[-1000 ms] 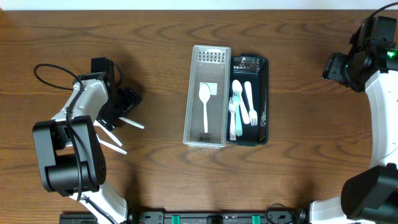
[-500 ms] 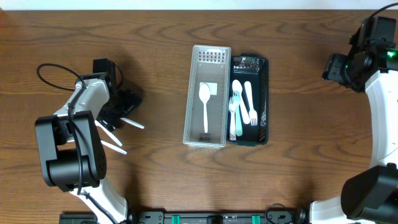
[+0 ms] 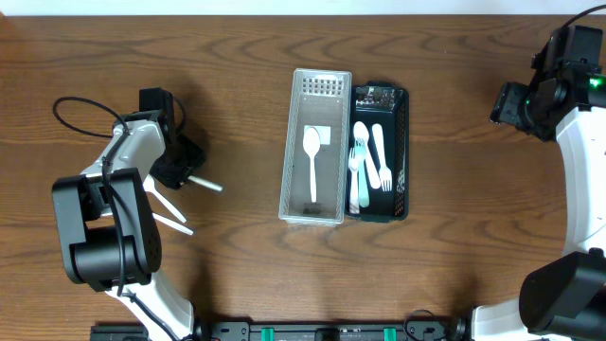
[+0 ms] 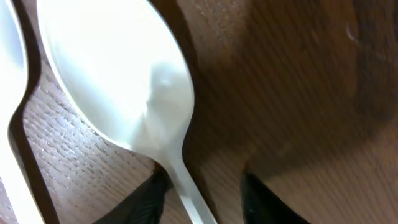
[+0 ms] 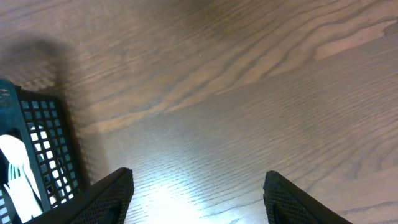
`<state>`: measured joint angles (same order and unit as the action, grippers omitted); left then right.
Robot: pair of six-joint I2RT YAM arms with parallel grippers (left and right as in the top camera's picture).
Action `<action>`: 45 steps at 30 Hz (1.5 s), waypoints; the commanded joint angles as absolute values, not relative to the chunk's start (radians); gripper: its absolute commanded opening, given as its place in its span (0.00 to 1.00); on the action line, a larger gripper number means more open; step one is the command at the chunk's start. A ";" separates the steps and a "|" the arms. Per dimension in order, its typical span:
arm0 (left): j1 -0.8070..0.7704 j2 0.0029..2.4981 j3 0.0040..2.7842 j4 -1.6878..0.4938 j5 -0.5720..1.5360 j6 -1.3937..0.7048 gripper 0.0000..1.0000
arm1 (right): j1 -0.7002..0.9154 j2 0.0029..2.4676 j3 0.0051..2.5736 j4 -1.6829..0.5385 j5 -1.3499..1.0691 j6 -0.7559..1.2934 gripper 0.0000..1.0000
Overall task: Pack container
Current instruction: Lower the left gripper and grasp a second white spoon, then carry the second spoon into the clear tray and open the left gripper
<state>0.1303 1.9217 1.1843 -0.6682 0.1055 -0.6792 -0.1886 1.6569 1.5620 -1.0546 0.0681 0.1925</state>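
Observation:
A clear plastic container (image 3: 288, 142) stands mid-table with one white spoon (image 3: 312, 159) lying in it. To the left, my left gripper (image 3: 180, 171) is down on the table over another white spoon (image 4: 118, 74), whose handle (image 3: 207, 184) sticks out to the right. In the left wrist view my left gripper (image 4: 204, 185) straddles that handle. One finger (image 4: 155, 190) touches it, the other finger (image 4: 255, 193) stands a little off, so the jaws are open. My right gripper (image 5: 199, 186) hovers open and empty at the far right.
A black mesh basket (image 3: 405, 152) with white forks (image 3: 379, 161) and other cutlery sits against the container's right side. Two more white utensils (image 3: 172, 214) lie on the wood below my left gripper. A black cable (image 3: 76, 109) loops at the far left.
My left gripper's jaws have narrowed around the spoon handle. The handle has shifted slightly. The right arm has not moved.

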 commanded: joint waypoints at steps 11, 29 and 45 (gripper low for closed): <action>0.134 1.962 1.177 -0.656 0.120 -0.674 0.30 | -0.200 1.666 1.557 -1.056 0.078 0.177 0.70; 0.134 1.962 1.177 -0.667 0.120 -0.674 0.14 | -0.200 1.666 1.557 -1.056 0.079 0.177 0.70; 0.109 1.880 1.213 -0.768 0.124 -0.657 0.06 | -0.200 1.666 1.557 -1.056 0.079 0.177 0.70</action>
